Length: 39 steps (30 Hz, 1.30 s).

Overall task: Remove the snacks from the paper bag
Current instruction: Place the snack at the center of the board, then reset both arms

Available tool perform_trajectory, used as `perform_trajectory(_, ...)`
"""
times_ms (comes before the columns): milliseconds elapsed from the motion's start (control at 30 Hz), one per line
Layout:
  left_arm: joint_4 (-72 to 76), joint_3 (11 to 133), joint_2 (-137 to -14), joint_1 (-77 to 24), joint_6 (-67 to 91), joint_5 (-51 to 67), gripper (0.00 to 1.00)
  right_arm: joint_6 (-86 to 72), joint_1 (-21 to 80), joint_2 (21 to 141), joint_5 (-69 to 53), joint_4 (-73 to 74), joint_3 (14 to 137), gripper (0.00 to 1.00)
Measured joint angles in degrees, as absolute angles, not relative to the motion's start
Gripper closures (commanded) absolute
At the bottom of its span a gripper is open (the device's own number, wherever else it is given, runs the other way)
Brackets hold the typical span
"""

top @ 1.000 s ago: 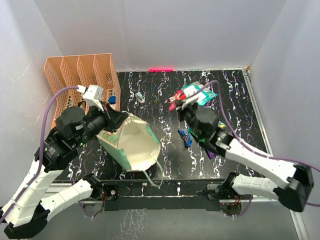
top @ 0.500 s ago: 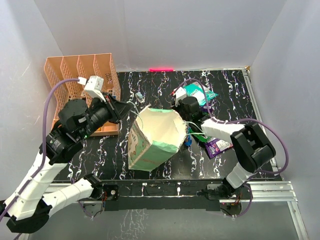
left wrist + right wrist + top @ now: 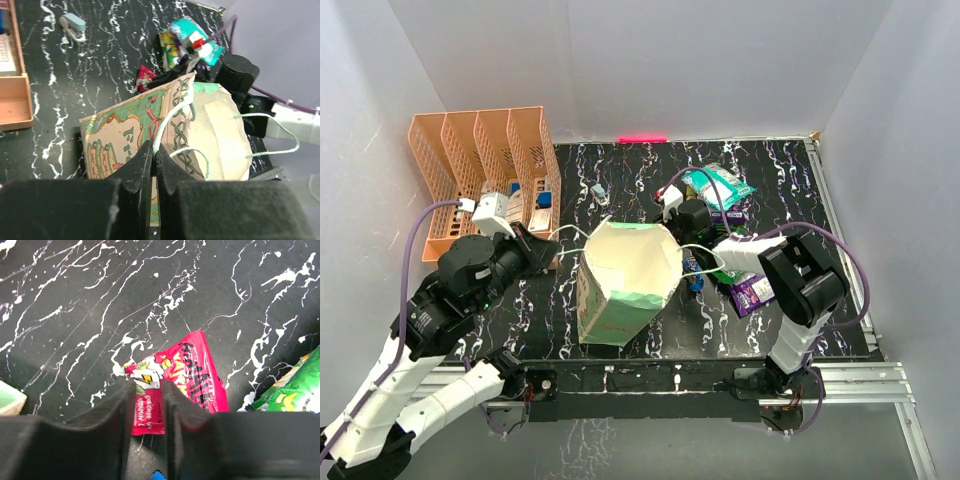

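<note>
The paper bag (image 3: pixel 620 295) stands mid-table with its mouth open upward; I cannot see its bottom. My left gripper (image 3: pixel 557 250) is at its left, shut on a white string handle (image 3: pixel 166 117) of the bag (image 3: pixel 215 135). My right gripper (image 3: pixel 670 204) is just behind the bag's right rim. In the right wrist view its jaws (image 3: pixel 146 385) stand slightly apart, straddling the near corner of a red packet (image 3: pixel 197 377) lying flat on the table. A teal packet (image 3: pixel 718 187), a purple packet (image 3: pixel 756 292) and a slim blue one (image 3: pixel 695 281) lie to the right of the bag.
The orange file rack (image 3: pixel 480 160) stands at the back left, close to my left arm. A small white and blue object (image 3: pixel 600 190) lies behind the bag. A green packet edge (image 3: pixel 295 390) shows right of the red one. White walls enclose the table.
The bag has gone from lying tilted on its side to standing upright, open mouth up. My left gripper has pulled back left and lower. My right arm has folded in behind the bag.
</note>
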<state>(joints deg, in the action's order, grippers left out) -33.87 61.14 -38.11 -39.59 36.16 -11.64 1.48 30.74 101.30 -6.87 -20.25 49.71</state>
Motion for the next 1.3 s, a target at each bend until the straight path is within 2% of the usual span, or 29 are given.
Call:
perform_trajectory(133, -38.41, 63.68, -38.11, -39.59, 35.97, -15.73, 0.64, -0.64, 30.74, 99.44, -7.01, -18.09, 48.73, 0.28)
perform_trajectory(167, -39.48, 64.38, -37.93, -39.59, 35.83, -16.91, 0.59, -1.45, 30.74, 98.02, -7.03, -16.64, 48.56, 0.23)
perform_trajectory(233, -41.17, 65.67, -37.45, -39.59, 35.33, -18.72, 0.5, -3.16, 30.74, 93.62, -7.03, -12.67, 48.49, 0.04)
perform_trajectory(500, -44.88, 71.53, -37.32, -39.59, 32.99, -23.16, 0.29, -11.75, 30.74, 68.38, -1.74, 4.71, 51.48, 0.02)
perform_trajectory(533, -45.23, 72.23, -37.41, -39.59, 32.6, -23.53, 0.17, -12.6, 30.74, 65.36, -0.62, 6.81, 52.07, 0.02)
perform_trajectory(600, -46.0, 73.82, -37.58, -39.59, 31.68, -24.18, 0.03, -13.65, 30.74, 59.37, 1.32, 10.85, 52.75, 0.02)
perform_trajectory(833, -47.57, 81.1, -39.09, -39.59, 27.97, -25.12, 0.02, -17.19, 30.74, 43.13, 6.59, 23.16, 57.91, 0.02)
perform_trajectory(1300, -39.2, 94.72, -43.68, -39.59, 13.32, -23.46, 0.01, -18.17, 30.72, 36.34, 7.25, 38.61, 84.71, 0.02)
